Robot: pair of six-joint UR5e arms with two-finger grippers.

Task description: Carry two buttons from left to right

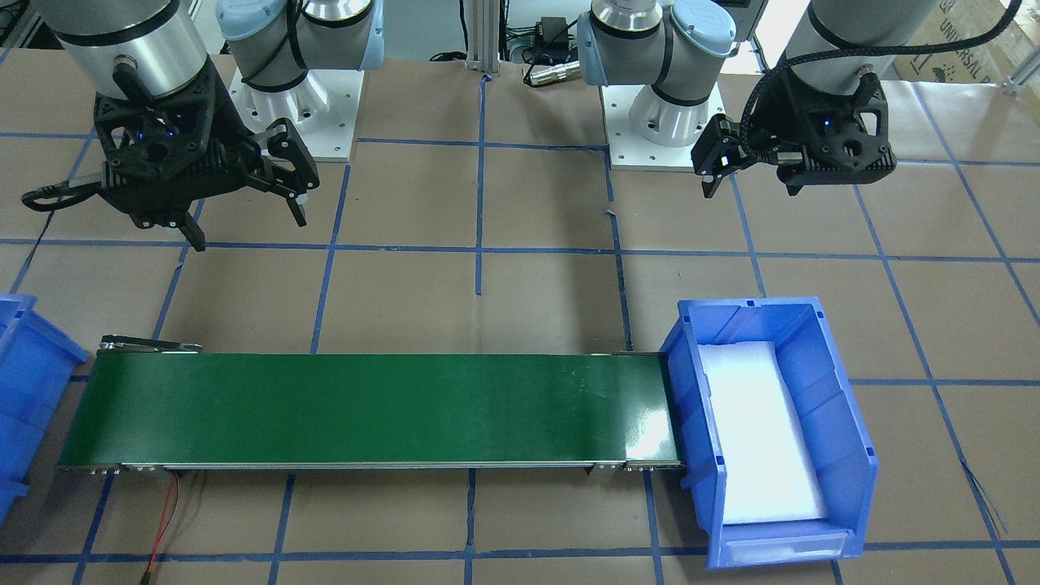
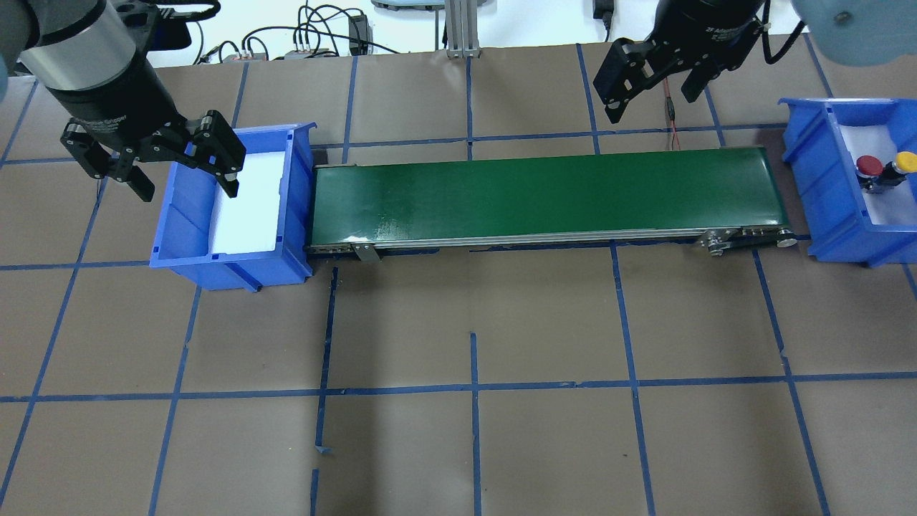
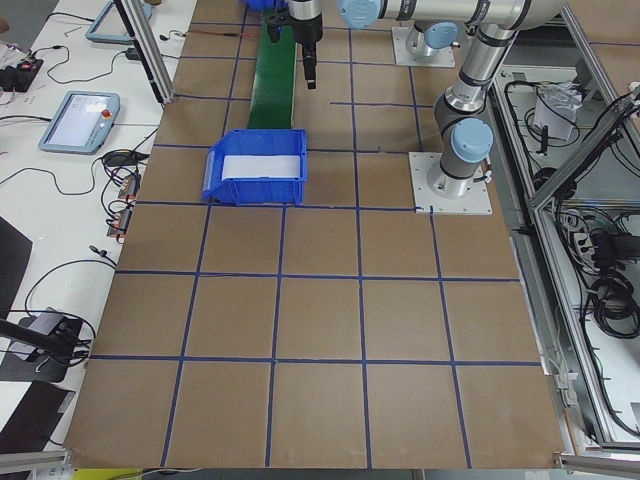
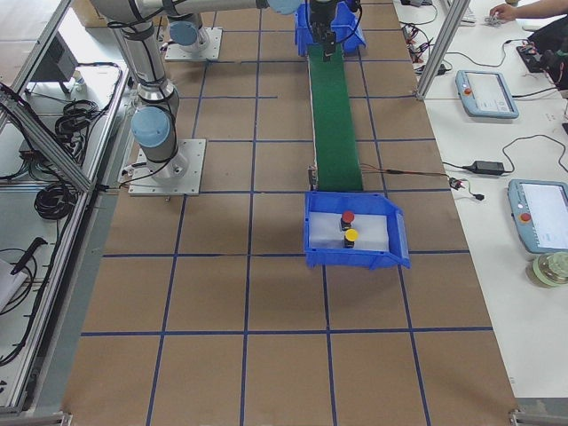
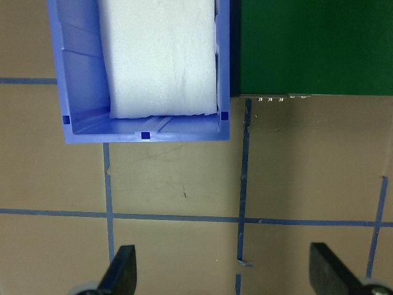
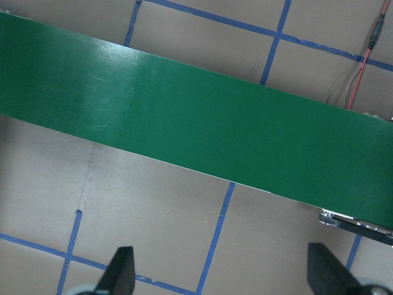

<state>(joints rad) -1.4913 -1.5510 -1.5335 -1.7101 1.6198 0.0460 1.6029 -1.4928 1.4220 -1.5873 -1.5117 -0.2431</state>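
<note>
The red button (image 2: 869,166) and the yellow button (image 2: 905,162) stand side by side on white foam in the blue bin (image 2: 824,193) at the right end of the belt. They also show in the exterior right view, red (image 4: 348,217) and yellow (image 4: 351,236). My left gripper (image 2: 186,188) hangs open and empty above the table just in front of the left blue bin (image 2: 229,265), which holds only white foam (image 5: 159,55). My right gripper (image 2: 653,100) is open and empty, above the table just in front of the belt's right part. The front view shows both grippers open, left (image 1: 751,188) and right (image 1: 248,219).
A green conveyor belt (image 2: 544,193) runs between the two bins, with nothing on it. A red wire (image 2: 670,107) leads to its far right end. Blue tape lines grid the brown table. The arm bases (image 1: 674,106) stand on the robot's side of the table.
</note>
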